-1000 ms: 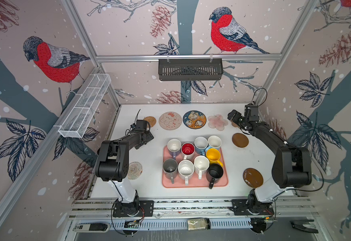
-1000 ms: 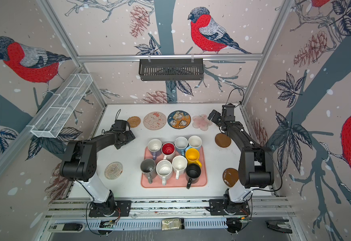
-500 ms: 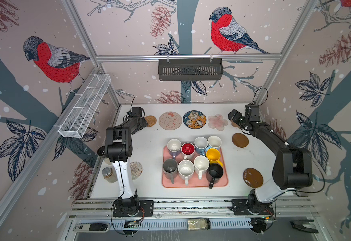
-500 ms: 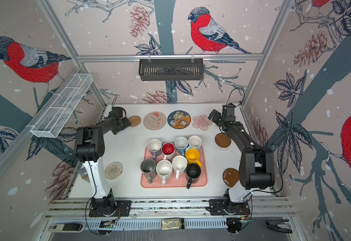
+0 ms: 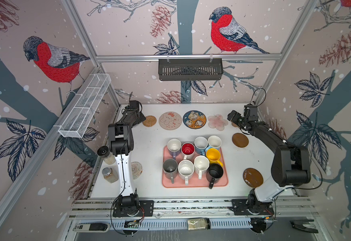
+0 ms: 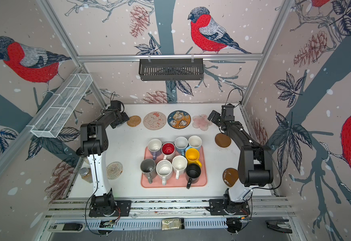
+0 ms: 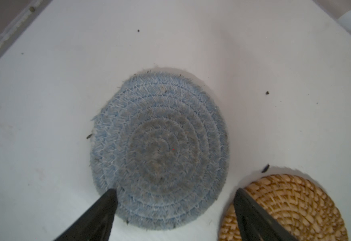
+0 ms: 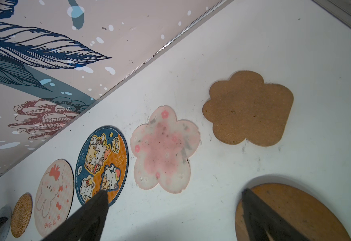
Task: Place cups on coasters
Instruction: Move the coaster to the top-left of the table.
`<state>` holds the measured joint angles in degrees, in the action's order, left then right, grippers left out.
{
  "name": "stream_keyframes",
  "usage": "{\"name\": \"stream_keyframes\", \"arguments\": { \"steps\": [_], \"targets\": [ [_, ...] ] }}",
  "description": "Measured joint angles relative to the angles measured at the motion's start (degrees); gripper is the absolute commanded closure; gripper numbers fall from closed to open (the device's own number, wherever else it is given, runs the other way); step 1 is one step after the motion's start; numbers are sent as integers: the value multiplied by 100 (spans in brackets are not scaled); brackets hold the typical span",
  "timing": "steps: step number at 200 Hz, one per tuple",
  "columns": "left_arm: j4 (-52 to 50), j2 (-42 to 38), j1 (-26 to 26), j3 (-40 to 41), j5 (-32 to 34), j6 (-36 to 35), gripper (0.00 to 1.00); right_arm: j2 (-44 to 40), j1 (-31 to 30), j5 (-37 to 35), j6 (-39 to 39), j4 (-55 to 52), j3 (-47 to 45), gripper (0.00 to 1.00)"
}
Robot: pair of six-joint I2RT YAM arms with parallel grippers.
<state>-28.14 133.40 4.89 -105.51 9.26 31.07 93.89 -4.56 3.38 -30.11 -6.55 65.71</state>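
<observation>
- Black left claw (image 7: 174,191), prongs apart, hangs over a grey woven coaster (image 7: 160,146), which the arm hides in both top views.
- Right claw (image 8: 174,191), also spread, empty, faces a tan cloud coaster (image 8: 249,108) beyond the pink tray (image 5: 224,183).
- Nine cups (image 5: 201,163) crowd that tray.

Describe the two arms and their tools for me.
The left arm and right arm match: white lower link, black boxy joints and upper links, thin black cables looping at the wrists. The left tool and right tool each have two tapered black fingers.
</observation>
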Motion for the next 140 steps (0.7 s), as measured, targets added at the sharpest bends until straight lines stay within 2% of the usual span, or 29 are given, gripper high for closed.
{"name": "stream_keyframes", "arguments": {
  "steps": [36,56,105,140],
  "targets": [
    [-251,-76,0,-37,-61,-107,4,0,-2,-7,15,0,26,1],
    [-479,-407,0,116,-162,-186,4,0,-9,-4,15,0,26,1],
    [-553,-2004,-61,885,-190,-249,4,-160,-83,9,15,7,-20,0],
    [-549,-3460,-566,2380,-103,-184,8,-302,-140,133,13,44,-59,0]
  ]
}}
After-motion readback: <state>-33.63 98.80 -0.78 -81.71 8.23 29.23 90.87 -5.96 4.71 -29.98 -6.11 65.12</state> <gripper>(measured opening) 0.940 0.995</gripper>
